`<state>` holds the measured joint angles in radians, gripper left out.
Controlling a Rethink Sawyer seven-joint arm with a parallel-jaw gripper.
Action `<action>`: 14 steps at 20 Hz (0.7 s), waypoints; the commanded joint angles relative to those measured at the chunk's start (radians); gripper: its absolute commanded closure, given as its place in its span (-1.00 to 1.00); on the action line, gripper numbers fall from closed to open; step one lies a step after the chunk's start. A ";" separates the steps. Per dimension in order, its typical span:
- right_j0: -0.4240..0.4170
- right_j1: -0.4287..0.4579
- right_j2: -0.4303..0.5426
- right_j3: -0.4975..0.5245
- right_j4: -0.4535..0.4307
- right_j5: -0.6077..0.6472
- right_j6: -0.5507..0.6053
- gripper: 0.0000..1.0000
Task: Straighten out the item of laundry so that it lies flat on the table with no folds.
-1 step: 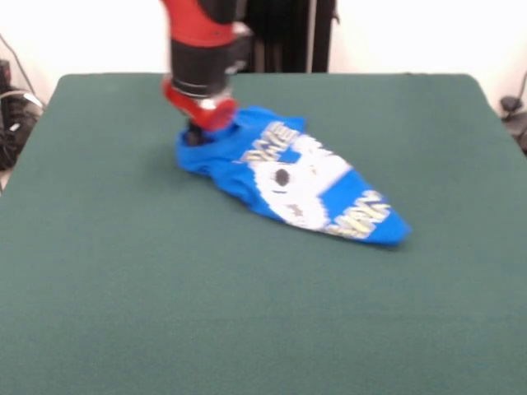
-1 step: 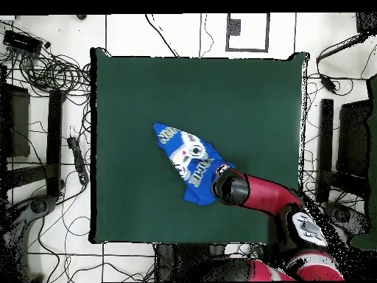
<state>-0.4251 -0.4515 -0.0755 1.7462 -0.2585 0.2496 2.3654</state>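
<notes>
Closest to the front camera is just bare green table (image 1: 247, 329), nothing on it for a good stretch. Past that comes the pointed tip of the blue T-shirt (image 1: 296, 181), and from there the shirt runs back and to the left as one long wedge, narrow at the near end and bunching up fat at the far end. Print side is up, so the white controller graphic and yellow lettering show, but they're squeezed together and creased, so it's nowhere near flat.

Right at that fat far end sits the gripper (image 1: 196, 132), low on the cloth with the red-and-black arm coming down over it. Can't tell from either view whether it's pinching fabric or just parked on top, since the wrist hides the tips.

Overhead view tells the same story: shirt (image 2: 188, 158) sits around the middle of the table (image 2: 250, 96), its long axis on a diagonal, with the gripper (image 2: 222, 186) on one end and the whole length trailing away from it. So a pull along that line would probably only stretch the wedge; spreading it likely needs a sideways drag across the axis.
</notes>
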 commanded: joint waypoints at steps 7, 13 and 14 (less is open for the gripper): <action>-0.214 0.046 0.198 0.031 -0.280 0.014 -0.191 1.00; -0.203 0.116 0.173 0.002 -0.361 -0.061 -0.101 1.00; -0.190 0.128 0.157 -0.007 -0.376 -0.082 -0.080 1.00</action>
<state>-0.6444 -0.4741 0.0163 1.7460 -0.5216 0.2442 2.3654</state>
